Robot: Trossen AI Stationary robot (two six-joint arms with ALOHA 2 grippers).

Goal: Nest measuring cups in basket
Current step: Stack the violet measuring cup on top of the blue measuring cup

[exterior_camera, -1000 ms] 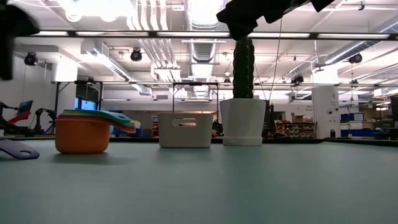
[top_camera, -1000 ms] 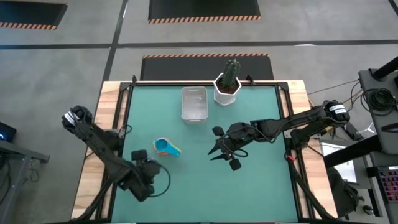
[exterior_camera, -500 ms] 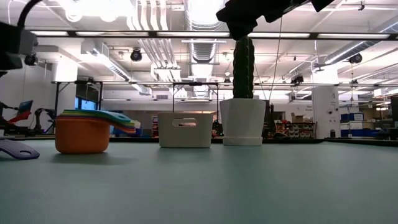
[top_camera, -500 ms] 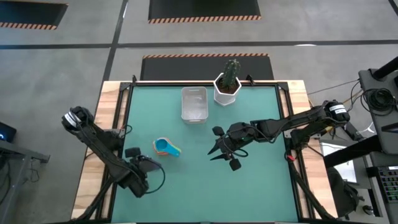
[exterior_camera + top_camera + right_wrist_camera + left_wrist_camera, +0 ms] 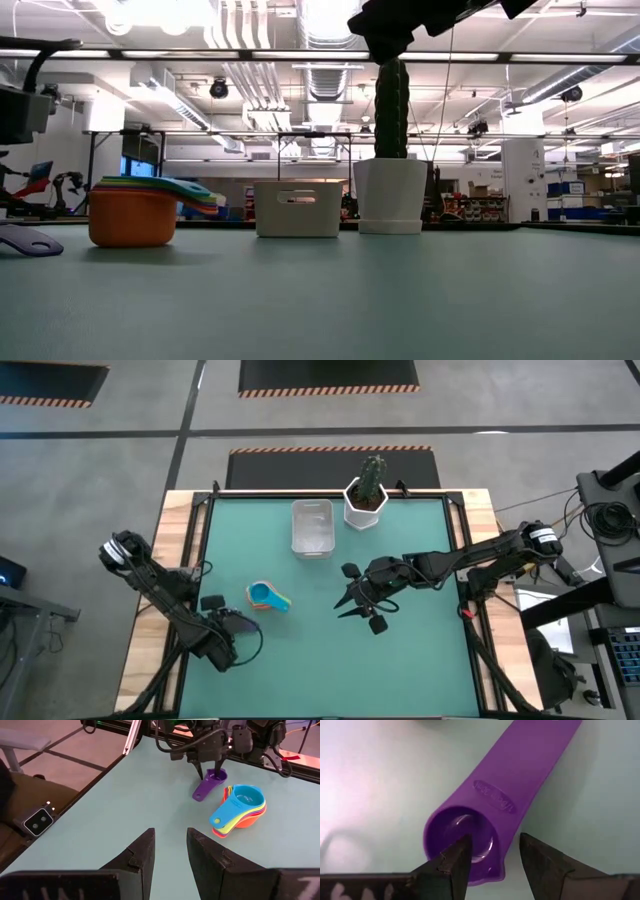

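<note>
A purple measuring cup (image 5: 485,805) lies on the table near its left near part, also seen as the purple cup (image 5: 207,784) in the right wrist view. My left gripper (image 5: 493,837) is open and points down over its bowl, one finger over the hollow and one outside the wall. The other cups sit nested in a stack (image 5: 268,597), orange at the bottom and blue on top, resting on the mat. The clear basket (image 5: 312,527) stands near the far edge. My right gripper (image 5: 350,608) hovers open at mid-table. My left gripper comes from above with one fingertip (image 5: 457,855) over the purple cup's bowl (image 5: 462,832) and the other outside its wall, on the side by the handle. The cup lies flat on the table. Whether the fingers touch it, I cannot tell.
A white hexagonal pot with a cactus (image 5: 366,500) stands right of the basket at the far edge. Black rails (image 5: 195,560) frame the green mat. Bare mat lies between the stack and my right gripper and along the near edge.
My left gripper has come down and shifted slightly toward the table's left edge, onto the purple cup. The cup, the stack and the basket have stayed where they were. The right arm has kept still.
</note>
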